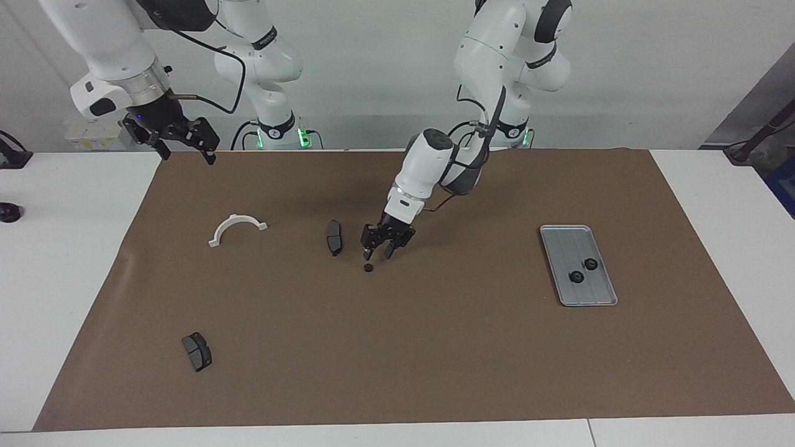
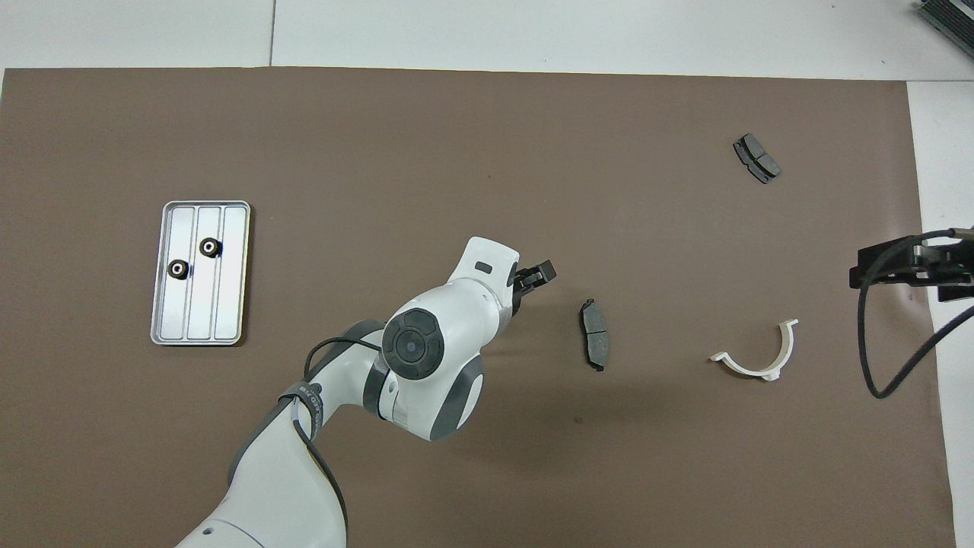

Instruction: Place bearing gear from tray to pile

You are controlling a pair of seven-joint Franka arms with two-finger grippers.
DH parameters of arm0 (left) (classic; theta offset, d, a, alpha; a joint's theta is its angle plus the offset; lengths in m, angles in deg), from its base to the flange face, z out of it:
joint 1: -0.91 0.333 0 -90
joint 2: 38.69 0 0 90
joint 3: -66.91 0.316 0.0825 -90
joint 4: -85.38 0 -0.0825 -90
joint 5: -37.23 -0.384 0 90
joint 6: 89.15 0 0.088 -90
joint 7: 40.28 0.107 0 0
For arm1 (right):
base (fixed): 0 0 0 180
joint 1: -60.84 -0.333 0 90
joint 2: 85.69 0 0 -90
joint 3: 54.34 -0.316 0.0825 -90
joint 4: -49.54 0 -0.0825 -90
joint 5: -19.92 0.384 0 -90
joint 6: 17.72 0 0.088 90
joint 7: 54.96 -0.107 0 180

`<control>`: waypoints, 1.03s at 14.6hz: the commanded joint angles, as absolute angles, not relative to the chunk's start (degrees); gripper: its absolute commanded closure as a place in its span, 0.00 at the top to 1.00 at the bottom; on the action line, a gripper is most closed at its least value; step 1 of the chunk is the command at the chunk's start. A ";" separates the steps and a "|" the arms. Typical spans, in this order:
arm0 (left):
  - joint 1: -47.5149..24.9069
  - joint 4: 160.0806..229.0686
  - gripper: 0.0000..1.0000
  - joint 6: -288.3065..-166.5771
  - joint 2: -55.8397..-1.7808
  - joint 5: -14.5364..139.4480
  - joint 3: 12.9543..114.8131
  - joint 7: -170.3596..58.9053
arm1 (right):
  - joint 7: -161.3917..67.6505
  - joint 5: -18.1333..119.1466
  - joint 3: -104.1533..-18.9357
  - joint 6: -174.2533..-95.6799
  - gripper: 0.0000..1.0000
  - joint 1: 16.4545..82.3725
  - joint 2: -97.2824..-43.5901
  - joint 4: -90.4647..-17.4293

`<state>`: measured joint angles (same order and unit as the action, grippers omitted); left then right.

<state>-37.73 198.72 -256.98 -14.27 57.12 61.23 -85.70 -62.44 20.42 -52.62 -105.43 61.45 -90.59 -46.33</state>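
You've got one small black round bearing gear (image 1: 368,268) down on the brown-covered counter (image 1: 435,347), just beside the dark grey brake pad (image 1: 335,237) mid-counter, i.e. w/ the pile. The left gripper (image 1: 379,253) hangs right over it, fingers apart and holding nothing, tips just above the gear, not touching as far as you can see from the facing view. In the overhead view the arm hides that gear.

Still to do: two more black toothed gears (image 2: 177,269) (image 2: 210,247) sit in the flat silver-grey ridged metal tray (image 2: 232,304) toward the left arm's end of the counter, close together, well apart from the pile. So approx. one of three moved, by my read.

Rest of pile is spread out: white half-ring plastic bracket (image 1: 236,227) toward the right arm's end, second dark grey brake pad (image 1: 197,351) farther from the robots.

The right gripper (image 1: 186,148) waits raised over the counter edge at its own end; fingers look apart, holding nothing.
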 commanded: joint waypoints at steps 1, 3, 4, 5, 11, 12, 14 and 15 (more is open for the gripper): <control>-34.61 196.31 0.78 -252.74 -14.26 57.27 60.67 -85.46 | -62.26 20.80 -53.02 -107.79 1.00 62.07 -92.19 -48.10; -31.01 193.41 0.73 -246.85 -14.44 57.01 60.67 -83.98 | -61.29 20.80 -53.03 -110.43 1.00 61.28 -92.19 -48.45; -29.08 192.44 0.73 -243.69 -14.96 57.01 60.58 -82.66 | -61.37 20.80 -53.37 -112.71 1.00 61.19 -91.93 -48.54; -26.88 191.30 0.73 -239.31 -16.10 57.01 60.58 -81.08 | -61.72 20.71 -53.72 -114.21 1.00 60.06 -91.32 -48.54; -12.30 188.82 0.72 -216.01 -23.83 57.10 61.02 -65.71 | -71.44 15.53 -53.82 -123.43 1.00 45.84 -81.84 -47.40; -10.01 188.82 0.72 -213.10 -24.97 56.92 61.28 -62.99 | -74.96 15.26 -53.82 -125.37 1.00 43.37 -80.17 -47.40; -4.83 188.82 0.72 -207.73 -26.30 52.64 61.46 -57.01 | -80.68 15.26 -53.82 -129.49 1.00 38.89 -75.00 -46.62; -3.06 188.82 0.72 -206.58 -26.48 49.22 61.46 -55.07 | -83.49 15.35 -53.90 -132.91 1.00 37.39 -72.36 -46.61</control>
